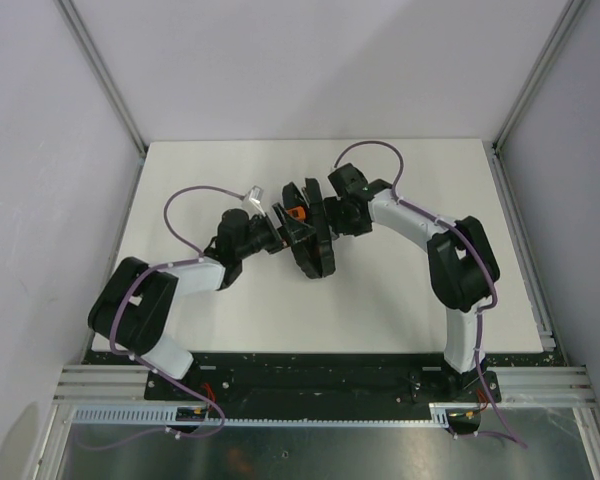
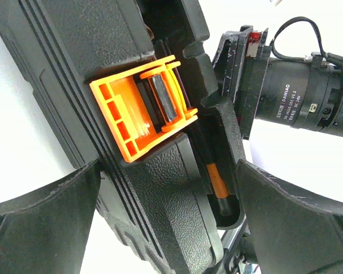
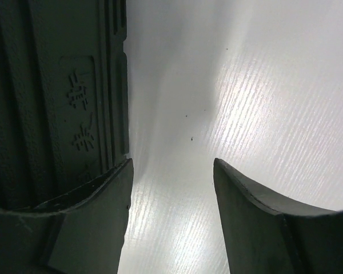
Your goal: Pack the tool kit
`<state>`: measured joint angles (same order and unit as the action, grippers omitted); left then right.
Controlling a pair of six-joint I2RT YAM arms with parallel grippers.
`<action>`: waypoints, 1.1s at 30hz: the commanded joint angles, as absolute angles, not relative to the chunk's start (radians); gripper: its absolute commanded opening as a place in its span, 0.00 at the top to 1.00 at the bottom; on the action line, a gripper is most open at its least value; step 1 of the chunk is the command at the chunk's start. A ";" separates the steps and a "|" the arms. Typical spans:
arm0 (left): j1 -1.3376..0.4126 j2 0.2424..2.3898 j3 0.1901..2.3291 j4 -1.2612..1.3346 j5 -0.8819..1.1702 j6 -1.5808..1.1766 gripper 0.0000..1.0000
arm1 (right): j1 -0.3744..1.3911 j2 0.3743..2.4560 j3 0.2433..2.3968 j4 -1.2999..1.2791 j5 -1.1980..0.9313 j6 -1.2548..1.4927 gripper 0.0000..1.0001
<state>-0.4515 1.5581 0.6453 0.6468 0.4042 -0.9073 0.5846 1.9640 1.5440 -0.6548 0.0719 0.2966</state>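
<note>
The black tool kit case [image 1: 311, 243] stands on its edge mid-table, its two halves slightly ajar. Its orange latch [image 1: 298, 212] faces the left arm. My left gripper [image 1: 277, 228] straddles the latch edge. In the left wrist view the case [image 2: 160, 194] fills the gap between my wide-set fingers [image 2: 46, 217], and each finger touches one half. The latch [image 2: 143, 105] hangs unfastened. An orange-and-black tool [image 2: 215, 181] lies in a slot inside. My right gripper [image 1: 332, 215] is at the case's far side, open. Its left finger [image 3: 86, 222] rests against the case's ribbed outer shell [image 3: 51, 97].
The white table [image 1: 400, 300] has walls at its sides and back. Purple cables loop above both arms. The right arm's wrist [image 2: 308, 103] is close behind the case in the left wrist view. Only bare table [image 3: 240, 85] lies between the right fingers.
</note>
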 commanded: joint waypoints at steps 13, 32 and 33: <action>-0.522 1.482 0.794 0.974 0.566 -0.880 0.00 | 0.716 2.027 1.646 -0.651 0.047 0.274 0.38; -0.560 1.573 0.978 0.522 0.539 -0.740 0.01 | 0.818 2.046 1.714 -0.688 0.107 0.242 0.40; -0.561 1.569 0.984 0.491 0.529 -0.725 0.01 | 0.818 2.042 1.711 -0.683 0.092 0.243 0.40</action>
